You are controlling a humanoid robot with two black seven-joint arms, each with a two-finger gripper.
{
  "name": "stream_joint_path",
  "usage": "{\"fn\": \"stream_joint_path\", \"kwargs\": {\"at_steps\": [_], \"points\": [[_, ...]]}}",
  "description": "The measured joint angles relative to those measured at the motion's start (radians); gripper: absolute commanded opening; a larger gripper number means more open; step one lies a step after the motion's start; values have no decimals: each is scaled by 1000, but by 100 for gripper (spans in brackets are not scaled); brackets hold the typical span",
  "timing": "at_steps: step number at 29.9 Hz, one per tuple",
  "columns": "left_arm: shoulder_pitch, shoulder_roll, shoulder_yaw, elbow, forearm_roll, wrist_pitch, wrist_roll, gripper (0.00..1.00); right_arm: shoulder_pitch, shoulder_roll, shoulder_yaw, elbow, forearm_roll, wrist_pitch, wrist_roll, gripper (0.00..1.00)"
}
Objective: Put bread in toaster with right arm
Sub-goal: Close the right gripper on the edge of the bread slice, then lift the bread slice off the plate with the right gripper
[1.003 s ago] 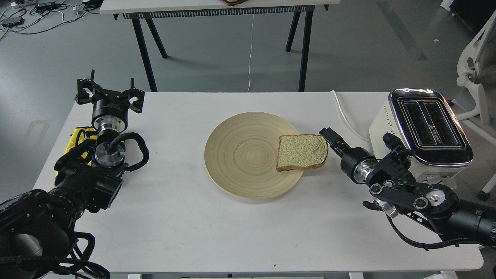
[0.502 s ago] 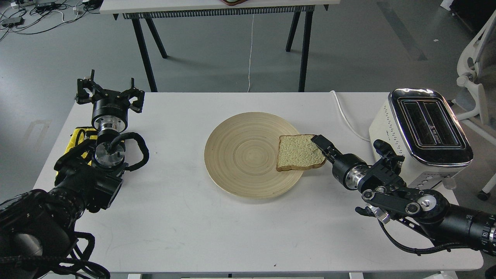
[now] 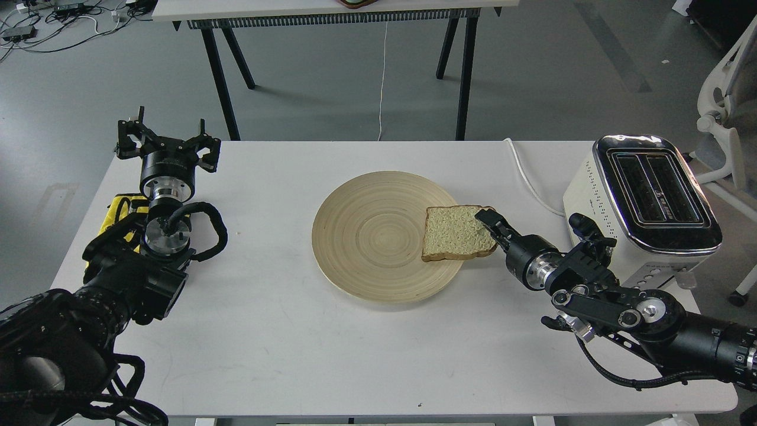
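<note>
The bread [image 3: 458, 232] lies flat on the right rim of a round wooden plate [image 3: 366, 236]. My right gripper [image 3: 488, 222] reaches in from the right and sits at the slice's right edge. One dark finger lies over the crust and the other is hidden, so I cannot tell whether it grips the slice. The cream-white toaster [image 3: 647, 204] stands at the table's right end, its two slots empty, behind my right arm. My left gripper [image 3: 167, 137] is open and empty at the table's far left.
The toaster's white cord [image 3: 528, 180] runs across the table behind the bread. A yellow object [image 3: 116, 210] lies under my left arm. A second table stands behind, and a white chair [image 3: 724, 118] is at the far right.
My right gripper has moved left from beside the bread onto its right edge, then almost stopped. The bread and the left arm have not moved.
</note>
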Motion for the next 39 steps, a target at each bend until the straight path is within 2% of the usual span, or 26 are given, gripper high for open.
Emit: {"fn": "stream_joint_path", "kwargs": {"at_steps": [5, 18, 39], "points": [[0, 0, 0, 0, 0, 0, 0, 100, 0, 0, 0, 0, 0, 2, 0, 38], [1, 0, 0, 0, 0, 0, 0, 100, 0, 0, 2, 1, 0, 3, 0, 26], [0, 0, -1, 0, 0, 0, 0, 100, 13, 5, 94, 46, 2, -7, 47, 25]]}}
